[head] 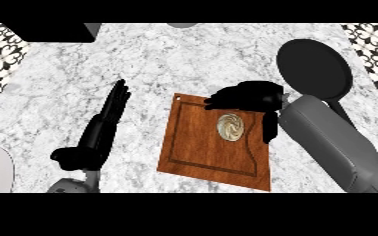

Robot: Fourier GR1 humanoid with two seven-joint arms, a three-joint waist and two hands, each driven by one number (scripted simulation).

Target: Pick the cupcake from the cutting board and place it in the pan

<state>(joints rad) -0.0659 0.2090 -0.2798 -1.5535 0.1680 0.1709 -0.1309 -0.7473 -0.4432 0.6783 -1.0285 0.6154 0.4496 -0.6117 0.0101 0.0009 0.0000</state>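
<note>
Reddish-brown wood marks the cutting board (210, 147), lying at a slight angle on the marble counter (170, 60), and the cupcake (230, 127) sits on its upper right part, seen from above as a cream swirl. The right hand (247, 97) hovers over the board's top edge just above the cupcake, fingers bent and pointing left, thumb hanging down beside the cupcake's right side; it grips nothing yet. The left hand (103, 122) rests to the left of the board, fingers straight, holding nothing.

The step in hand looks like the approach to the grasp. To do it well, the hand should drop so fingers and thumb bracket the cupcake's sides, close on the base rather than the frosting, then lift straight up before swinging right to the black pan (314, 70), which lies near the board's upper right corner.

No brand, label or writing is legible anywhere.
</note>
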